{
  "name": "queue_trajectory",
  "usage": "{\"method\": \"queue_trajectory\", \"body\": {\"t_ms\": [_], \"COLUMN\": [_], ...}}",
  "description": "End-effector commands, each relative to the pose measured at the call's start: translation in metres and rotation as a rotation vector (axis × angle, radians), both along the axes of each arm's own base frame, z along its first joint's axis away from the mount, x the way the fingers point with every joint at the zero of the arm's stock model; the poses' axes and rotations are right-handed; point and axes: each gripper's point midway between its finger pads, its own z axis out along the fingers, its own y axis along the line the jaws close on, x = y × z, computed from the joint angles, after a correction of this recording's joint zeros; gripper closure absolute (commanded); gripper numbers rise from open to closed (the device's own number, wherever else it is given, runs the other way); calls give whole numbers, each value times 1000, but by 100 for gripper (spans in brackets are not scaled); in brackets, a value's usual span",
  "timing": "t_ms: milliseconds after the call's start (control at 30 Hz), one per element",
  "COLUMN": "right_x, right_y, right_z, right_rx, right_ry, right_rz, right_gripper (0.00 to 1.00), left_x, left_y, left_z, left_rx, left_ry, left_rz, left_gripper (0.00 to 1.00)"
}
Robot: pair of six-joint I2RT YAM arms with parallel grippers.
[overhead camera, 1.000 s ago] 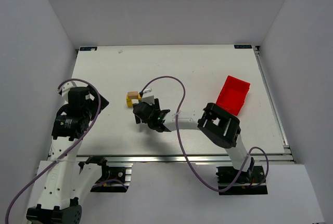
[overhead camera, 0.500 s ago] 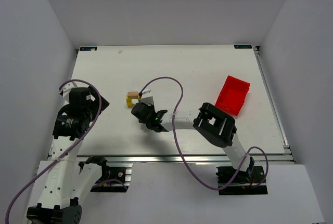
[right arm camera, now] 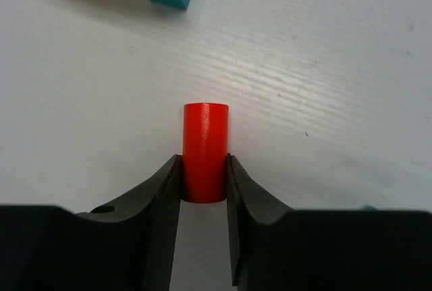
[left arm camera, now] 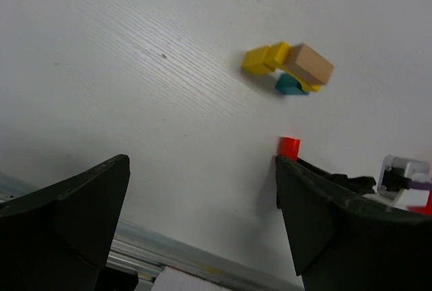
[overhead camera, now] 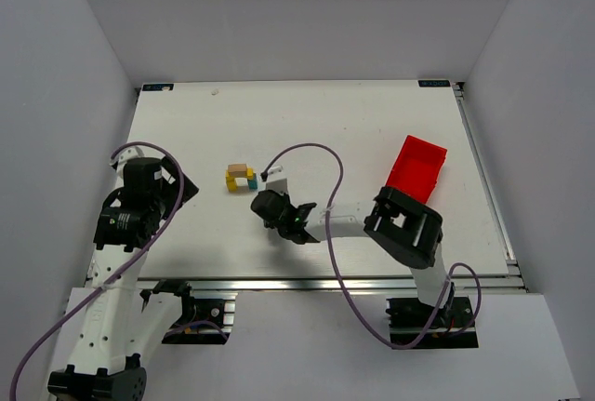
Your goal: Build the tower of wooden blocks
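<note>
Wood block tower (overhead camera: 240,178): partly built, standing at 9 o'clock of the table's (overhead camera: 372,113) centre in the top view.
- Yellow arch (left arm camera: 264,58) rests on a base of a yellow block and a teal block; tan cube (left arm camera: 310,63) sits on top of it.
- Teal block (left arm camera: 290,85) is tucked low under the arch's right end in the top view.

Red cylinder (right arm camera: 205,152): not yet on the stack. It stands upright near the tower, at the tower's 6 o'clock in the left wrist view. Lifted or resting on the table: cannot tell.

Right gripper (right arm camera: 204,164): clenched on the red cylinder, one finger pressed against each side of its lower half.

Left gripper (left arm camera: 201,161): released, jaws spread wide and holding nothing, parked at the tower's 8 o'clock in the top view.

Red bin (overhead camera: 416,170): well apart at the tower's 3 o'clock, not involved.

Judgement: base, arch and tan cube done. Remaining: carry the cylinder over, place it, then any further blocks.
</note>
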Motion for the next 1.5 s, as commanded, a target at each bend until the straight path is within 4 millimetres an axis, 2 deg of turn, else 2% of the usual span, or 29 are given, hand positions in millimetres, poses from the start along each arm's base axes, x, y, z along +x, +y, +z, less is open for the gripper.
{"method": "queue_trajectory", "body": {"t_ms": [0,33,67,100,133,167,233,267,300,367,433,533,600,633,667,700,767,833,933,1133,1233,1400,1467], "right_x": [-11,-14,-32,-40,-53,-62,-84,-90,-104,-114,-120,-126,-121,-119,-116,-114,-112,-107,-106,-101,-101,-90,-87], "right_y": [-3,7,-1,-3,3,-10,-13,-17,-24,-30,-32,-30,-28,-28,-27,-26,-22,-21,-19,-11,-6,-5,-5], "right_z": [53,73,83,91,107,118,137,172,165,190,201,223,233,244,257,256,267,269,279,283,281,280,282], "right_rx": [50,113,151,135,207,232,244,327,319,353,356,378,372,387,402,395,402,399,418,431,435,430,431], "right_ry": [-75,-126,-119,-182,-211,-246,-369,-469,-494,-600,-655,-740,-784,-818,-868,-869,-893,-902,-928,-916,-901,-884,-890], "right_rz": [129,215,306,423,518,550,746,770,854,916,962,1019,1008,998,996,995,996,986,993,1017,1041,1011,1000], "right_gripper": [100,100,100,100,100,100,100,100,100,100,100,100,100,100,100,100,100,100,100,100,100,100,100], "left_x": [5,7,2,6,4,3,-4,-5,-7,-14,-23,-31,-35,-36,-40,-42,-42,-39,-36,-35,-34,-35,-34], "left_y": [-34,-46,-74,-87,-98,-108,-131,-138,-143,-157,-168,-176,-178,-178,-181,-181,-182,-181,-179,-179,-180,-180,-179], "left_z": [17,19,24,33,37,40,50,52,52,63,71,82,85,85,87,88,87,82,76,70,71,71,70], "left_rx": [-49,-73,-146,-177,-209,-237,-323,-350,-378,-446,-507,-550,-566,-567,-587,-593,-605,-594,-585,-584,-582,-583,-577], "left_ry": [-67,-81,-97,-140,-157,-169,-205,-210,-214,-251,-279,-314,-319,-313,-318,-319,-317,-299,-279,-263,-270,-264,-261], "left_rz": [-237,-311,-472,-551,-619,-679,-823,-862,-895,-995,-1095,-1177,-1202,-1206,-1248,-1259,-1267,-1250,-1239,-1237,-1239,-1249,-1248], "left_gripper": [2,2,2,2,2,2,2,2,2,2,2,2,2,2,6,6,14,20,20,22,29,55,55]}}
